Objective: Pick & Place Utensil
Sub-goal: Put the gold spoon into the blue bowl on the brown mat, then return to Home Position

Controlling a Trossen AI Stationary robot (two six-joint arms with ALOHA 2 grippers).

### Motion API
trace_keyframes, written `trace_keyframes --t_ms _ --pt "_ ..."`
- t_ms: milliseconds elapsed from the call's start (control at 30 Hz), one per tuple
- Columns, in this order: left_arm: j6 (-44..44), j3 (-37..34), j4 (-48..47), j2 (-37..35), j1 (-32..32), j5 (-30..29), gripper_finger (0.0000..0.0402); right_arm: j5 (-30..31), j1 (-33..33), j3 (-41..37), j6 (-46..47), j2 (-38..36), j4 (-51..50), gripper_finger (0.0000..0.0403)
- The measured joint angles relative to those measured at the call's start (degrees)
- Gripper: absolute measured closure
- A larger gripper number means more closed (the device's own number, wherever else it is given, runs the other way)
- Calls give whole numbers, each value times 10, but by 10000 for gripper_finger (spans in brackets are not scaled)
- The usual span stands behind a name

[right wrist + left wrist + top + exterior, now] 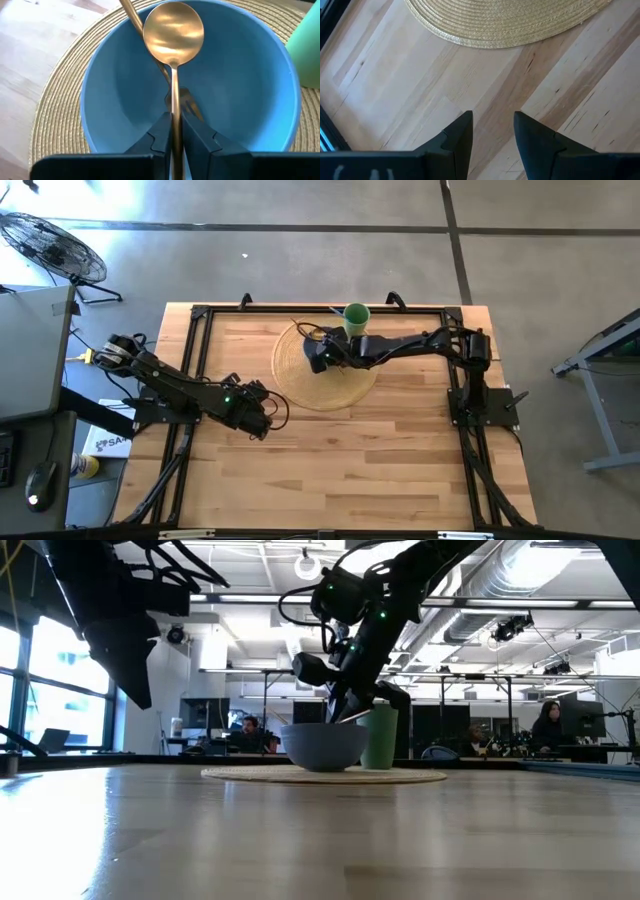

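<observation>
Gold spoon (173,35) is pinched by its handle in the right claw (173,131), long axis running straight out past the fingertips, bowl end held over the blue bowl (120,100) on the woven mat (300,385); left claw (492,131) is parked spread over bare bench (400,460).

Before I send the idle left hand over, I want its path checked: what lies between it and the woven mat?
Only bare wooden table lies between the left hand and the woven mat, as the left wrist view shows.

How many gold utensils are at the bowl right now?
2. A gold spoon is held in the right gripper jaws above the blue bowl. A second gold utensil lies inside the bowl, its handle over the rim. More may be hidden underneath.
</observation>
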Motion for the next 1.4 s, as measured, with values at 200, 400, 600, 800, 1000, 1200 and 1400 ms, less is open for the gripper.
trace_keyframes --t_ms 200,400,600,800,1000,1200,1400 --pt "0 0 0 0 0 0 263 7 0 0 0 0 0 368" --pt "0 0 0 0 0 0 263 22 0 0 10 0 -2 367" --pt "0 0 0 0 0 0 263 22 0 0 11 0 -4 367" --pt "0 0 0 0 0 0 263 21 0 0 11 0 -4 353" --pt "0 0 0 0 0 0 263 20 0 0 10 0 -4 339" --pt "0 0 0 0 0 0 263 20 0 0 10 0 -4 336" --pt "0 0 0 0 0 0 263 37 4 0 -1 -12 -4 336"
